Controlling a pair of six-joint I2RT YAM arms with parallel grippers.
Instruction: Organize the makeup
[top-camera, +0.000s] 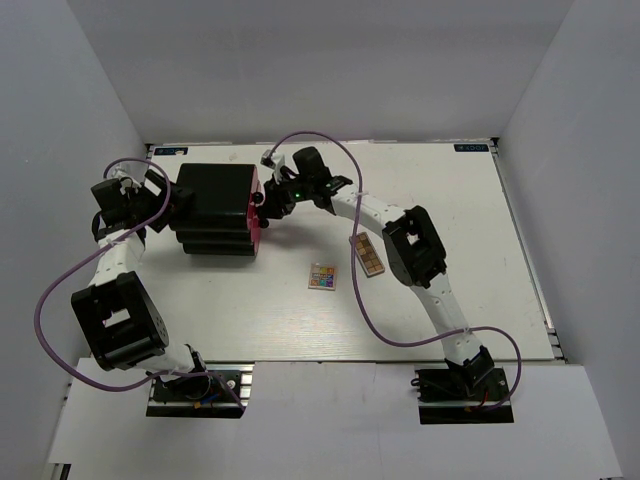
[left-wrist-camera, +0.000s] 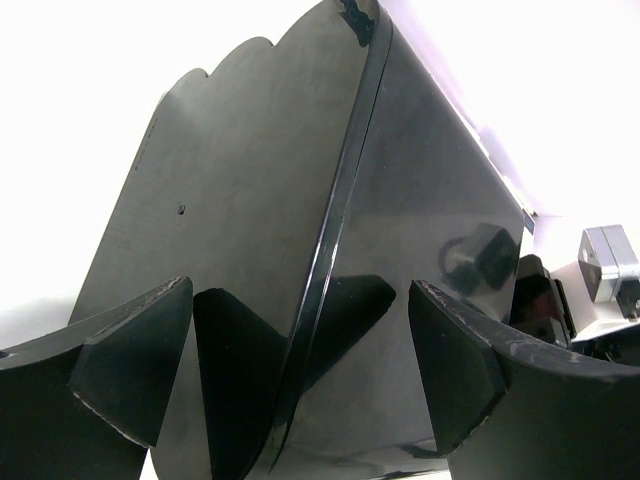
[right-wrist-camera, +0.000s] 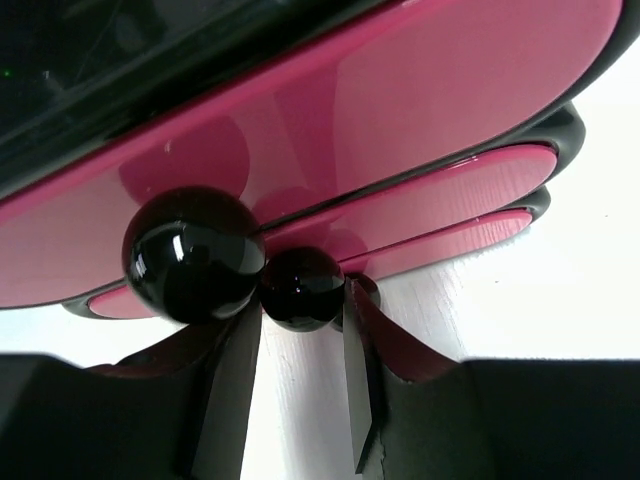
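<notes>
The multicoloured square palette (top-camera: 322, 277) and the long brown eyeshadow palette (top-camera: 368, 255) lie on the white table right of the black box (top-camera: 213, 208). The other makeup is out of view. My right gripper (top-camera: 268, 203) is at the box's pink drawer fronts (right-wrist-camera: 420, 110). In the right wrist view the right gripper (right-wrist-camera: 300, 312) is closed around the middle black knob (right-wrist-camera: 302, 288), below a larger knob (right-wrist-camera: 192, 252). My left gripper (top-camera: 168, 200) is open at the box's back. In the left wrist view the left gripper (left-wrist-camera: 298, 370) straddles a glossy black edge (left-wrist-camera: 335, 230) of the box.
The right arm (top-camera: 415, 245) reaches over the table beside the brown palette, and its purple cable (top-camera: 360, 300) loops near both palettes. White walls enclose the table on three sides. The table's right edge (top-camera: 530, 260) is far from the grippers.
</notes>
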